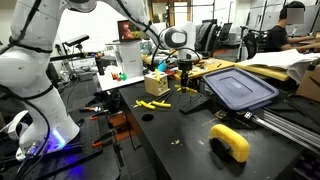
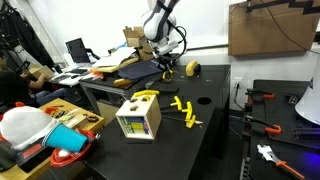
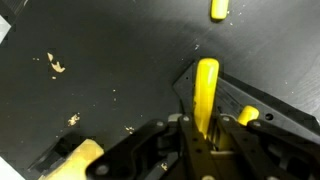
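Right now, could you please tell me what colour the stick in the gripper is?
Yellow, plain with no pattern; the stick shows best in the wrist view.

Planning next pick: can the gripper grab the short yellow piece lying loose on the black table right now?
Probably not: gripper is shut on a long yellow bar; short yellow piece lies unobstructed ahead.

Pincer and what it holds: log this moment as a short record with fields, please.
pincer: shut on yellow stick
stick position: by a corner of the blue lid; contact cannot be told
nearby: second yellow piece, apart from the stick
surface: black table
also there: wooden box
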